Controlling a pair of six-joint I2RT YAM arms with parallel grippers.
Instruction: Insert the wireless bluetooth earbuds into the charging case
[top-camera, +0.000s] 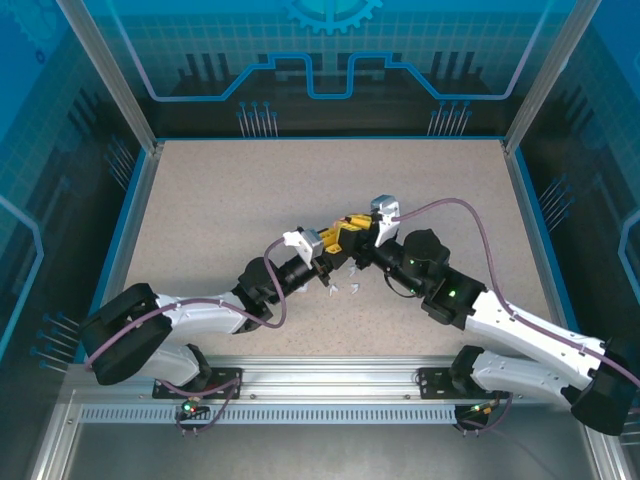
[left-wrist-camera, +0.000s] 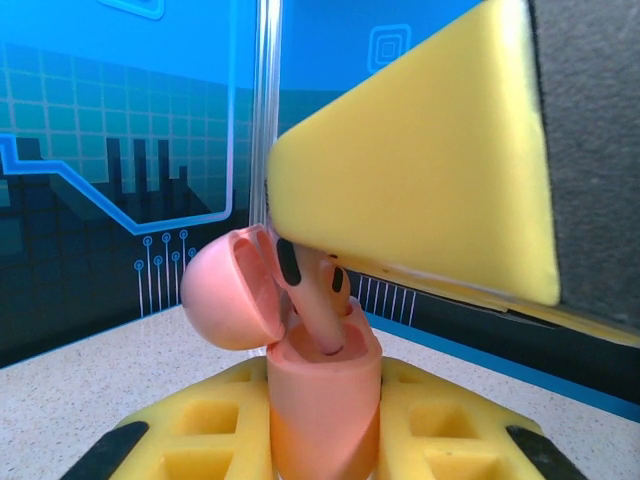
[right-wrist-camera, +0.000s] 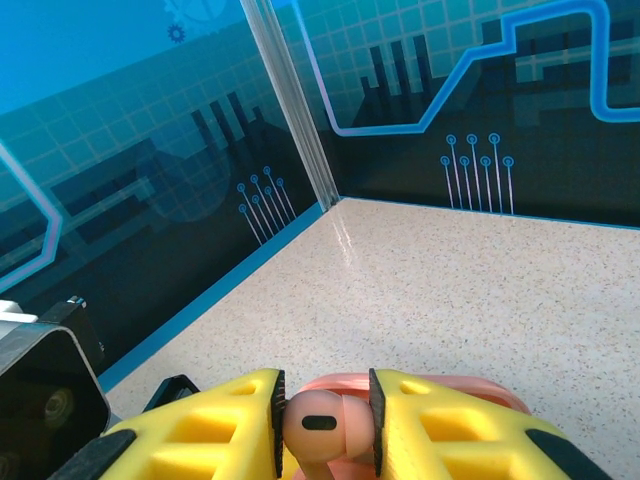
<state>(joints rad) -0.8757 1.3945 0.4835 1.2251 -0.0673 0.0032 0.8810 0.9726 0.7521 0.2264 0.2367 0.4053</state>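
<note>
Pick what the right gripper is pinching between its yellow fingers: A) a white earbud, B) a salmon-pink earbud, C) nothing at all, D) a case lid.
B: the right wrist view shows a salmon-pink earbud clamped in the right gripper, and the left wrist view shows its stem reaching down into the open pink case.

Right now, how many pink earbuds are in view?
1 for sure: a pink earbud pinched in the right gripper, its stem entering the open pink case held by the left gripper. A second may be hidden inside the case.
</note>
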